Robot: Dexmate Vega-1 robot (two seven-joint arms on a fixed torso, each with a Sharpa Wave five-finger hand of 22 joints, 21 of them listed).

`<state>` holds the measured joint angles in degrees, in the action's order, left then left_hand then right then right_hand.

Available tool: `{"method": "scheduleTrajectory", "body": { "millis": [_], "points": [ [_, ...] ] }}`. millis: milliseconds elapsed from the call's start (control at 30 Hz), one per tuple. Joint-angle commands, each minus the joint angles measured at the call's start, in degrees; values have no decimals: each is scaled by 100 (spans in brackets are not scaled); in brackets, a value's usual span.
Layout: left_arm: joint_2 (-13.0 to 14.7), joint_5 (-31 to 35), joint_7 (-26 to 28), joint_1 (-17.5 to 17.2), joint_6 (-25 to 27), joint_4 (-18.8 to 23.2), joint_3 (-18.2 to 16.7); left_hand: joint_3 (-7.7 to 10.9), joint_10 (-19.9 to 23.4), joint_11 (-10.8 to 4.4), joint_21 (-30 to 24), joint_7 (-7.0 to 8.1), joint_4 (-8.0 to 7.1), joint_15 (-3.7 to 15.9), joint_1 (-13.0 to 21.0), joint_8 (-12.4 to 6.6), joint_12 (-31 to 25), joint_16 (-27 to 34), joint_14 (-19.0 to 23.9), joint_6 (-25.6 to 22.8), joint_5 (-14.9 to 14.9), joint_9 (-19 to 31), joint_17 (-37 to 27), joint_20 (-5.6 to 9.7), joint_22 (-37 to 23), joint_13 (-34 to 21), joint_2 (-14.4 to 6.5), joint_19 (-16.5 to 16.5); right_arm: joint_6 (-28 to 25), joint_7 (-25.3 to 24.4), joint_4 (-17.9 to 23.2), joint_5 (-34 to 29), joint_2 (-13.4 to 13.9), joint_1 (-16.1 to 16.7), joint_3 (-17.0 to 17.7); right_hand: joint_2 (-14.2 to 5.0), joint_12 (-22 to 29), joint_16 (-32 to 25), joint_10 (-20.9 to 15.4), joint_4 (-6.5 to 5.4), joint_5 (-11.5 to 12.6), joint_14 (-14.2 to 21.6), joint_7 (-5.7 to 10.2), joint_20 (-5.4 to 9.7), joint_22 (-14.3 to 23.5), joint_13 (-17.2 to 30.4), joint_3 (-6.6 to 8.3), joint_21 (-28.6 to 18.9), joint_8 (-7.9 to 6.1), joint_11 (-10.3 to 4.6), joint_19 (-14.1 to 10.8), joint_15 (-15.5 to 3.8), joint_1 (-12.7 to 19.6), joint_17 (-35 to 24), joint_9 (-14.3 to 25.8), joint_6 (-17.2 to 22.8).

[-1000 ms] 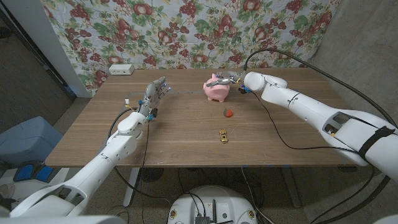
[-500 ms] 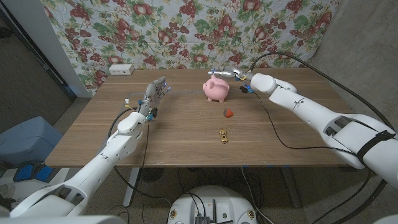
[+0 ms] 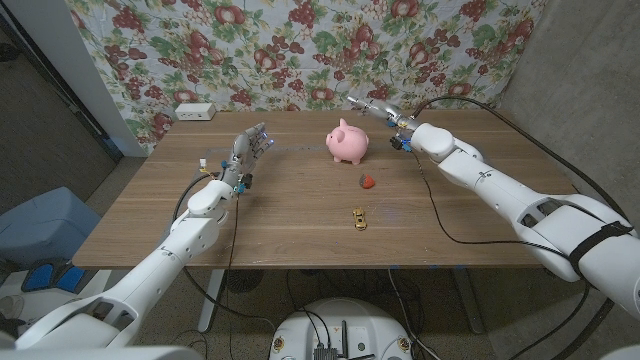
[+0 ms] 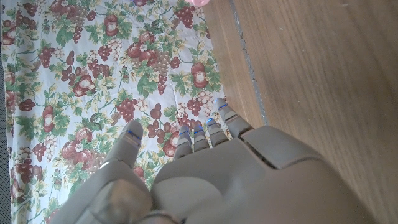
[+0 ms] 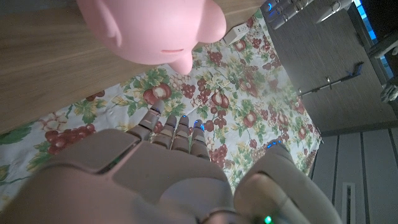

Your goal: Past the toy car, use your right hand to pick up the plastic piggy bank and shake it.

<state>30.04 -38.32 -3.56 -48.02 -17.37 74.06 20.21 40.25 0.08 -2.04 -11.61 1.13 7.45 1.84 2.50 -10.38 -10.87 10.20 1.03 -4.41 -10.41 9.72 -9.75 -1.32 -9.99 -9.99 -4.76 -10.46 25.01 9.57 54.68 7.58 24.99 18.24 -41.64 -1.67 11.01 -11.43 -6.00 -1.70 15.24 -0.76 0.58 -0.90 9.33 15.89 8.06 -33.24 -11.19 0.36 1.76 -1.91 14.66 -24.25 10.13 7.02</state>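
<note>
The pink plastic piggy bank stands on the wooden table toward the back middle, and its upper body and an ear fill part of the right wrist view. My right hand hovers just behind and to the right of it, apart from it, fingers stretched out and holding nothing. The small yellow toy car sits nearer the front, in line with the piggy bank. My left hand is raised over the table's left part with fingers spread and nothing in it.
A small red object lies between the toy car and the piggy bank. A white box sits at the table's back left corner. A floral cloth hangs behind the table. Black cables trail over the right side.
My right hand has come off the piggy bank and moved up, away from it. The piggy bank stays standing on the table. The left arm is unmoved.
</note>
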Motion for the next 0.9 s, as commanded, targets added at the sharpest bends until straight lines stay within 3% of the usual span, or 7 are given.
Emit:
{"method": "scheduleTrajectory", "body": {
  "millis": [33, 267, 433, 900],
  "points": [
    [50, -5, -18, -62, -47, 79, -27, 3, -7, -22, 32, 44, 16, 64, -13, -2, -12, -4, -16, -32, -3, 31, -6, -10, -18, -25, -209, -35, 467, -182, 134, 816, -77, 748, 772, -78, -46, 54, 111, -95, -28, -153, -69, 20, 8, -60, -7, 99, 53, -11, 81, -88, -174, 66, 13, -50],
    [108, -4, -20, -140, -63, 181, -49, 0, -15, -39, 42, -114, 16, 63, -12, 29, -10, -12, -51, 61, -2, 28, -6, 8, -18, -25, -213, -4, 411, -305, 595, 1071, 67, 1126, 998, -118, -78, 81, 274, -110, -57, -233, -126, 43, 6, -166, -12, 206, 98, -24, 61, -129, -253, 204, 2, -193],
    [149, -13, -16, -208, -89, 249, -80, 0, -20, -22, 50, -112, 19, 72, -7, 26, -8, -11, -55, 68, -3, 26, -5, 33, -18, -25, -217, 20, 304, -365, 926, 1193, 187, 1362, 1115, -137, -60, 71, 274, -103, -69, -215, -247, 76, 5, -225, -9, 234, 92, -17, -38, -97, -275, 287, -2, -217],
    [275, -6, -148, -238, -165, 288, -125, -8, -20, -35, 53, -52, 24, 84, 4, 16, -9, -10, -70, 64, -2, 24, -4, 49, -17, -24, -225, 42, -4, -729, 1897, 1444, 525, 2062, 1474, -162, -12, 32, 171, -80, -92, -96, -290, 37, 6, -324, 0, 299, 41, 5, -193, -2, -306, 438, -5, -101]
  ]
}}
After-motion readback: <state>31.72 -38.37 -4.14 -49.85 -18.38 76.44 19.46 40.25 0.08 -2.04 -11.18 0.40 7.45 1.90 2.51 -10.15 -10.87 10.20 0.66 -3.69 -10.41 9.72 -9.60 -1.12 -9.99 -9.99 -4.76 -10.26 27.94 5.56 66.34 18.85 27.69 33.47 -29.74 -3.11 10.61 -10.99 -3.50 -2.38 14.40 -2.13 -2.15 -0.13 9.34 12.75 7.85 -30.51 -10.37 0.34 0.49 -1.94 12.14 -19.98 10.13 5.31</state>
